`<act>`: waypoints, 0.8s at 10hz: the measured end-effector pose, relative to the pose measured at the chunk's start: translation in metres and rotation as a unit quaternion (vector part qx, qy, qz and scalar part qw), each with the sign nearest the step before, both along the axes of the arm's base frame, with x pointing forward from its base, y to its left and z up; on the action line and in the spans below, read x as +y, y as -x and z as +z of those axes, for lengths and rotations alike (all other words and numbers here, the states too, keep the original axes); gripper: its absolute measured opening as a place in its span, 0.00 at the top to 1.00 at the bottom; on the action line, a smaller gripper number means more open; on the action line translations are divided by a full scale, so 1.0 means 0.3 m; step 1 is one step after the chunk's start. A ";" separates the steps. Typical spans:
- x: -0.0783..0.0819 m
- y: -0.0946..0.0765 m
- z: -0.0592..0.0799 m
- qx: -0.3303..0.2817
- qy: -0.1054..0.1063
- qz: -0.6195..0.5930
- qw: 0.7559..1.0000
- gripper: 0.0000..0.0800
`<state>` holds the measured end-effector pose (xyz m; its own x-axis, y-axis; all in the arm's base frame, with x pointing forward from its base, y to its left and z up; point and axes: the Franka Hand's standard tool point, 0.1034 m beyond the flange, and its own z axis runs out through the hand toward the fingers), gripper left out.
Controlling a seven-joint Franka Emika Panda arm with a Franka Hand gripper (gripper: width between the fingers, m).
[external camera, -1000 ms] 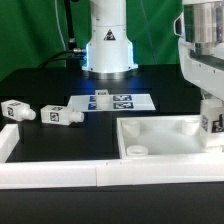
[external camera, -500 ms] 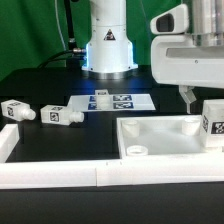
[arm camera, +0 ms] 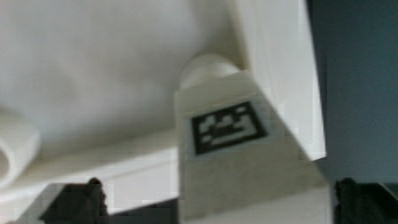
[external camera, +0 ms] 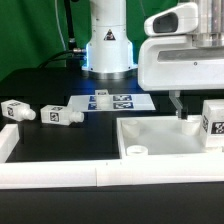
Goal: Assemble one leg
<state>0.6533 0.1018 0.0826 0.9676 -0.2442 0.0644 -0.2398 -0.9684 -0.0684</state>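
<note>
A white leg [external camera: 212,122] with a black-and-white tag stands upright in the near right corner of the white tray-like piece [external camera: 150,132], at the exterior view's right. My gripper [external camera: 195,103] hovers just above it, open, with one finger [external camera: 178,103] showing beside the leg's top. In the wrist view the same leg [arm camera: 240,150] stands between my two dark fingertips [arm camera: 80,203] with a gap on each side, and my gripper [arm camera: 217,205] holds nothing. Two more legs [external camera: 17,110] [external camera: 60,116] lie on the black table at the exterior view's left.
The marker board [external camera: 112,101] lies flat mid-table in front of the robot base [external camera: 108,45]. A round socket [external camera: 137,151] shows at the tray's near left corner. A white rail [external camera: 60,175] runs along the front edge and up the exterior view's left side.
My gripper has let go of the leg, risen off it and shifted toward the exterior view's left. The leg stays standing in the tray's corner.
</note>
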 end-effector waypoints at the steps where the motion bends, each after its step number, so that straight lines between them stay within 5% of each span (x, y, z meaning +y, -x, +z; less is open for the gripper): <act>1: 0.001 0.000 0.000 0.001 -0.001 -0.011 1.000 0.19; 3: 0.001 0.000 0.000 0.002 -0.003 -0.033 0.999 0.51; 4: 0.003 0.000 -0.001 0.004 -0.008 -0.073 0.997 0.51; 5: 0.001 0.000 -0.001 0.006 -0.010 -0.101 0.995 0.64; 8: 0.000 0.009 -0.004 0.013 -0.010 -0.256 0.967 0.64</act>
